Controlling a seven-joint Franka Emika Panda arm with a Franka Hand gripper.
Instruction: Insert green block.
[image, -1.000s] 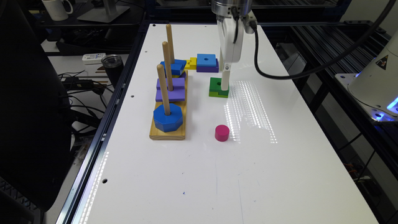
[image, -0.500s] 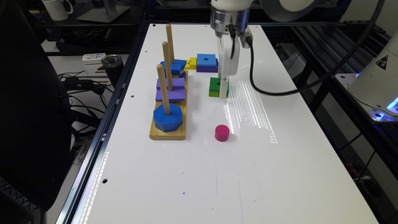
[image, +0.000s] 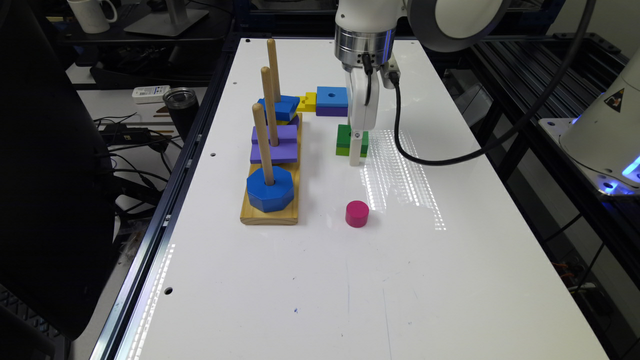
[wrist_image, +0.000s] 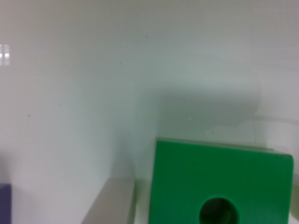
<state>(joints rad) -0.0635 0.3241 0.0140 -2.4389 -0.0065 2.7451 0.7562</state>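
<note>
Pincer (image: 353, 146) first: it stands closed beside the green block (image: 344, 137), pointing straight down at the white table (image: 400, 280). In the wrist view one pale finger (wrist_image: 110, 203) sits just beside the block's (wrist_image: 224, 177) flank, with a thin gap showing, so nothing is pinched yet. The step in hand looks like the grasp. To do it well, I would open the fingers, centre them on two opposite flat sides, keep them low enough to catch both layers, and close squarely so the block does not twist. The round hole (wrist_image: 218, 213) should stay unobstructed and level for threading later. The block lies flat on the table, near the middle of its width, dark green layer up and lime layer below. Its hole axis is upright. Being square, it has no real long axis, and its sides run roughly along the table's edges. Just behind it sits a blue-over-purple block (image: 332, 100), touching a yellow piece (image: 306, 102). Toward the exterior view's left stands the wooden peg board (image: 270, 216), with three upright pegs already carrying a blue octagon (image: 270, 189), a purple block (image: 274, 144) and a blue block (image: 280, 107). A magenta cylinder (image: 357, 213) rests nearer the camera, well apart from the grasp.
</note>
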